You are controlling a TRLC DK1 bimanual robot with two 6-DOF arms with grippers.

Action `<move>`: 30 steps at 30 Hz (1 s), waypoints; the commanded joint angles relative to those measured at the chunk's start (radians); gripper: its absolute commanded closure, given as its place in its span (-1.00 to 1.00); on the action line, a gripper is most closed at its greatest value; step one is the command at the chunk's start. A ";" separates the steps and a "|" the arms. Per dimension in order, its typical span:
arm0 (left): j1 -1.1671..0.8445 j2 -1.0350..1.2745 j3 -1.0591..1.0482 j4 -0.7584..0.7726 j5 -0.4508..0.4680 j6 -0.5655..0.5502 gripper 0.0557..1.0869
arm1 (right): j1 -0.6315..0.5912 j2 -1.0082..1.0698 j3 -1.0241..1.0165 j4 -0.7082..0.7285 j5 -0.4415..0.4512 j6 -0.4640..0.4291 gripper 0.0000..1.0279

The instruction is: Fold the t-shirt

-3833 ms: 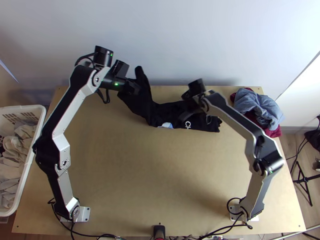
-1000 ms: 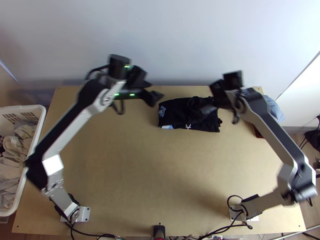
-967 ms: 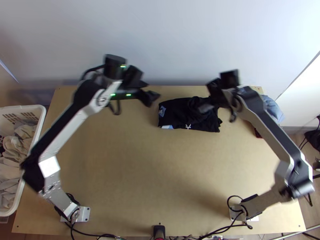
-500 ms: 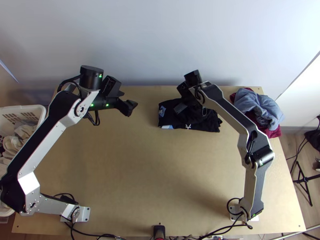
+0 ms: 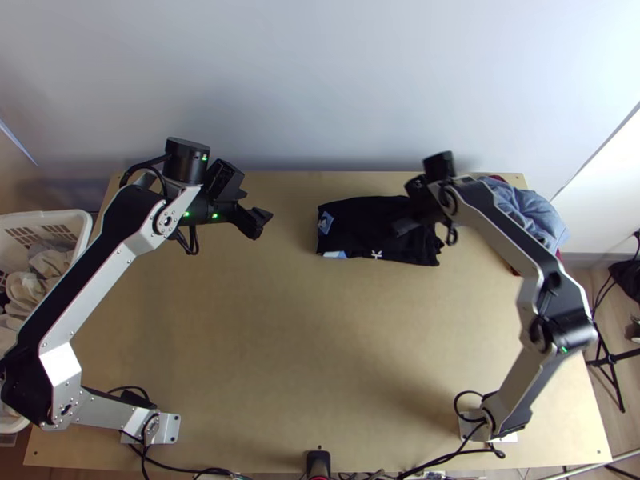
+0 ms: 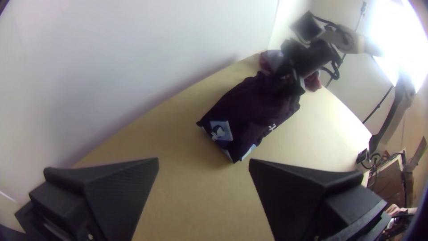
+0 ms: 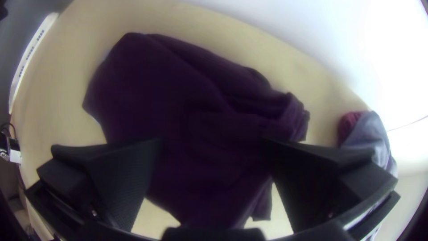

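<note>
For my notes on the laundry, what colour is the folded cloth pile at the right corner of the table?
Blue-grey over dark red; top view.

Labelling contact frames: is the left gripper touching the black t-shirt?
Apart. The top view shows a plain stretch of bare table between the left gripper and the nearest edge of the black t-shirt.
</note>
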 commanded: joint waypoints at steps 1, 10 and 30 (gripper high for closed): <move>0.001 0.002 -0.003 -0.002 -0.001 0.011 -0.91 | -0.071 -0.144 -0.222 0.056 -0.003 0.027 -0.93; 0.015 -0.037 -0.043 -0.009 -0.018 0.027 -0.91 | -0.080 -0.271 -0.279 0.119 -0.003 0.033 -0.93; 0.059 -0.123 -0.090 -0.030 -0.043 0.028 -0.91 | 0.243 -0.388 -0.386 0.189 0.046 -0.410 -0.93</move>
